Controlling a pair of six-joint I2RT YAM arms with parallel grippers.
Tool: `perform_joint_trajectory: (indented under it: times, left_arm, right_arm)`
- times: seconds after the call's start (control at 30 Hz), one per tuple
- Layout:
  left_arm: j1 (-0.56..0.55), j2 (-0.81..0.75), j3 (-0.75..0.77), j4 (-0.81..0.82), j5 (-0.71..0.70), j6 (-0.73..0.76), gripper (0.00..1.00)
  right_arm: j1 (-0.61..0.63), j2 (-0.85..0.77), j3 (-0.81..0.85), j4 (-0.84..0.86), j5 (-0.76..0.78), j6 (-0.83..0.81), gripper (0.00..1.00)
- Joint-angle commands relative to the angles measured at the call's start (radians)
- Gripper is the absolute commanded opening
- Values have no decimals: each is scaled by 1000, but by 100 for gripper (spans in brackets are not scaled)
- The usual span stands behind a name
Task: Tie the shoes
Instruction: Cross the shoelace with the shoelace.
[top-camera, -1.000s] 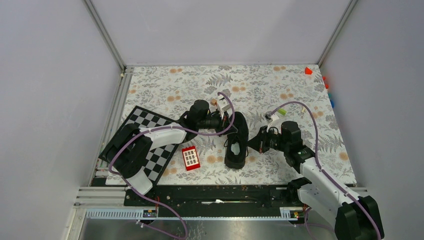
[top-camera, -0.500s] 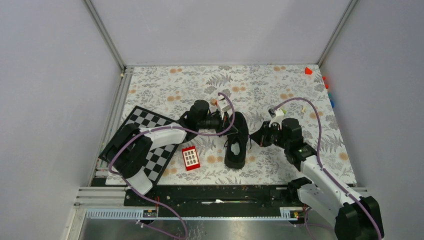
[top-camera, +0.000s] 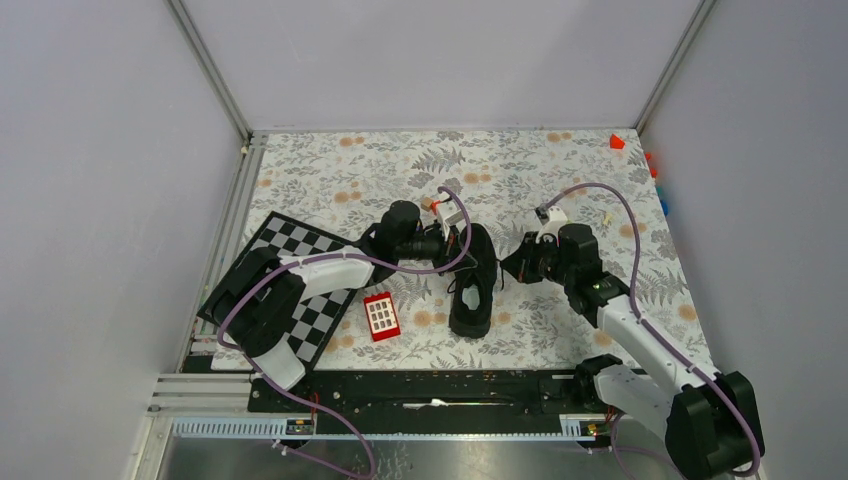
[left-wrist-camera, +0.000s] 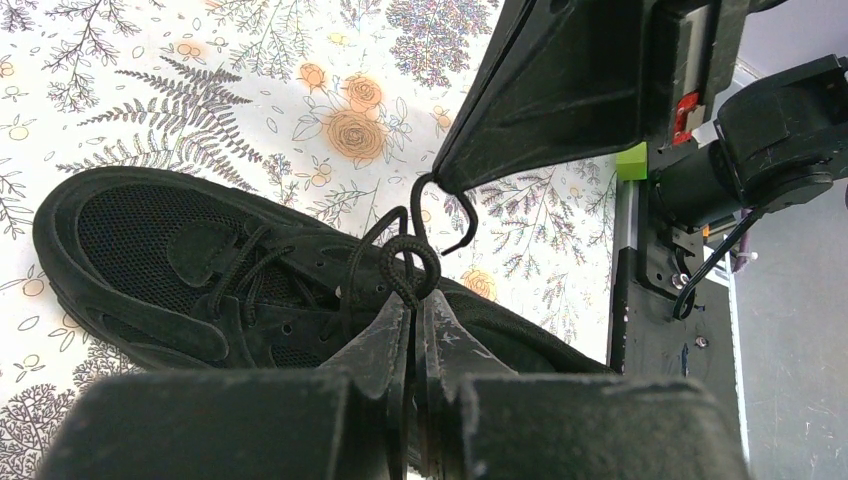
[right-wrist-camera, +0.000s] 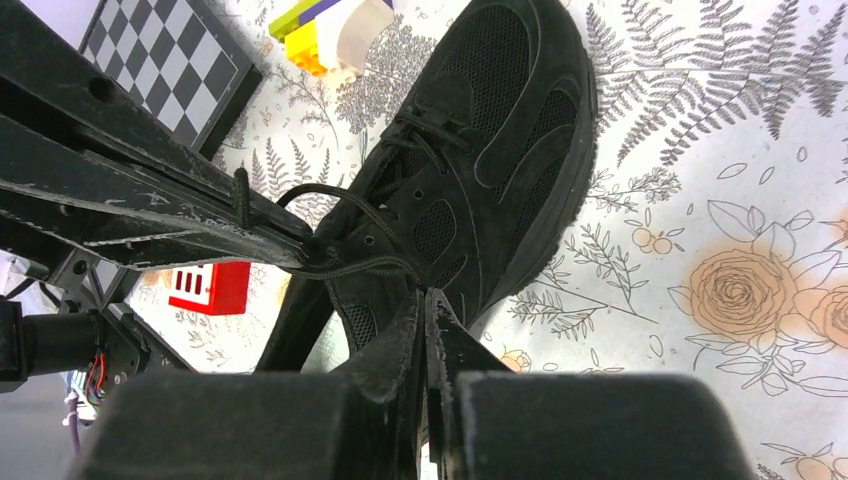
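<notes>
Nearest you on the bench (top-camera: 600, 330), the red block (top-camera: 381, 316) lies flat between the checkerboard (top-camera: 300, 290) and the heel of the shoe (top-camera: 472, 300).

The shoe stands on its sole about mid-bench, heel toward you and toe pointing away, with the pale insole showing in the opening. Your 2 arms reach it from either side, the left across the checkerboard and the right from the right edge.

Your left tool (left-wrist-camera: 412, 300) is closed tight, its fingers pressed together on a small loop of lace (left-wrist-camera: 408, 262) lifted just above the tongue. Your right tool (right-wrist-camera: 425, 295) is closed just as tight, clamped on a strand of the same lace. From the left wrist you can see its tip pinning a curled lace end just above that loop. The left tip sits over the lacing and the right one just past the shoe's right side, and short lengths of lace run from them down to the eyelets. The lower rows of lacing lie flat across the tongue toward the toe.

Past the toe, a little cluster of blocks (right-wrist-camera: 330, 30), yellow, green and white, sits just beside the left wrist. Well beyond, a red piece (top-camera: 616, 141) lies at the far right corner
</notes>
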Motion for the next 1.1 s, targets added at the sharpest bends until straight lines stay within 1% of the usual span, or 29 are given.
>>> perform_joint_trajectory:
  times: [0.0, 0.17, 0.23, 0.27, 0.43, 0.8, 0.97, 1.03, 1.07]
  left_arm:
    - [-4, -34, 28, 39, 15, 20, 0]
    - [-5, -34, 31, 38, 18, 21, 0]
    - [-4, -32, 31, 39, 18, 20, 0]
    - [-5, -30, 33, 37, 18, 20, 0]
    - [-4, -33, 25, 38, 14, 19, 0]
    - [-5, -29, 27, 38, 17, 20, 0]
    - [-4, -32, 27, 37, 17, 21, 0]
    - [-5, -34, 25, 37, 18, 22, 0]
    - [-5, -34, 24, 38, 18, 23, 0]
  right_arm:
    - [-15, -54, 1, -10, 63, -6, 0]
    - [-38, -99, -9, -31, 90, -19, 0]
    - [-45, -106, -10, -31, 84, -21, 0]
    - [-46, -109, -11, -65, 80, -22, 0]
    - [-50, -126, -33, -75, 73, -19, 0]
    - [-59, -82, -12, -74, 71, -23, 0]
    - [-61, -55, 4, -59, -6, -36, 0]
    - [-61, -73, 2, -48, -36, -34, 0]
    - [-61, -85, 1, -16, -44, -32, 0]
